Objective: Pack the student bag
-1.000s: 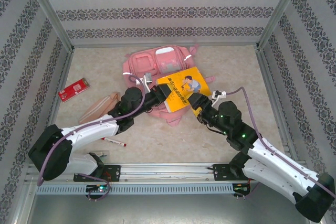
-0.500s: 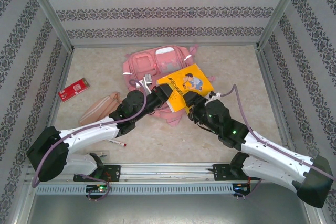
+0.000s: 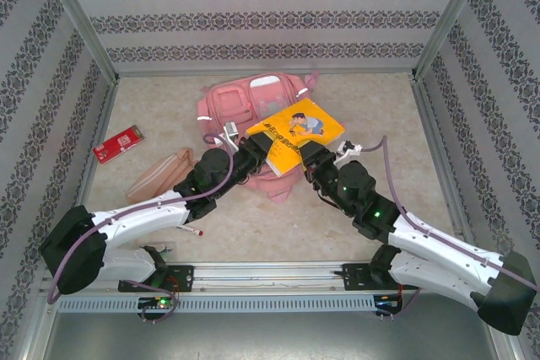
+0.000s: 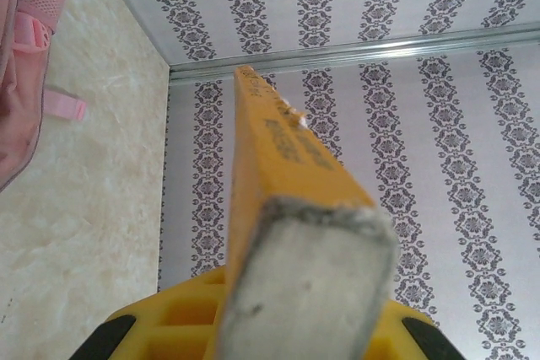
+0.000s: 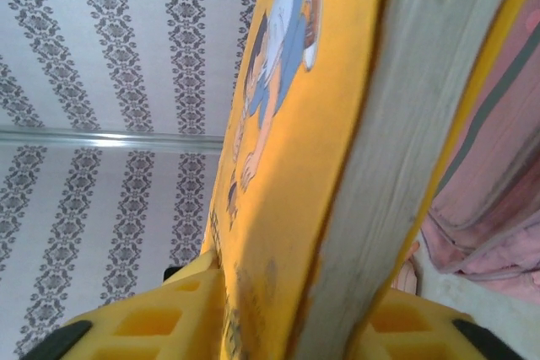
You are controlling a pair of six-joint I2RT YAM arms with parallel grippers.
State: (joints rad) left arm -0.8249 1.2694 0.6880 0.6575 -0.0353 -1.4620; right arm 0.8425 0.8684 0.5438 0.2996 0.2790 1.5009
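The student bag (image 3: 245,105), a pink backpack, lies flat at the back middle of the table, and its pink fabric shows at the left edge (image 4: 24,56) of the left wrist view. A yellow book (image 3: 295,131) with a cartoon cover is held tilted above the bag's near right part. My left gripper (image 3: 260,147) is shut on the book's near left corner; there the book's spine and page end (image 4: 299,276) stand between the yellow fingers (image 4: 169,326). My right gripper (image 3: 306,154) is closing on the near edge of the book (image 5: 295,166), with a finger (image 5: 152,322) against the cover.
A red flat packet (image 3: 119,143) lies at the left, and a tan pouch (image 3: 160,172) sits beside my left arm. A red pen (image 3: 194,231) pokes out under that arm. Patterned walls with metal posts enclose the table on three sides.
My right gripper has risen a little at the book's near edge and is closing on it. The book has shifted a little toward the back. My left gripper kept its hold.
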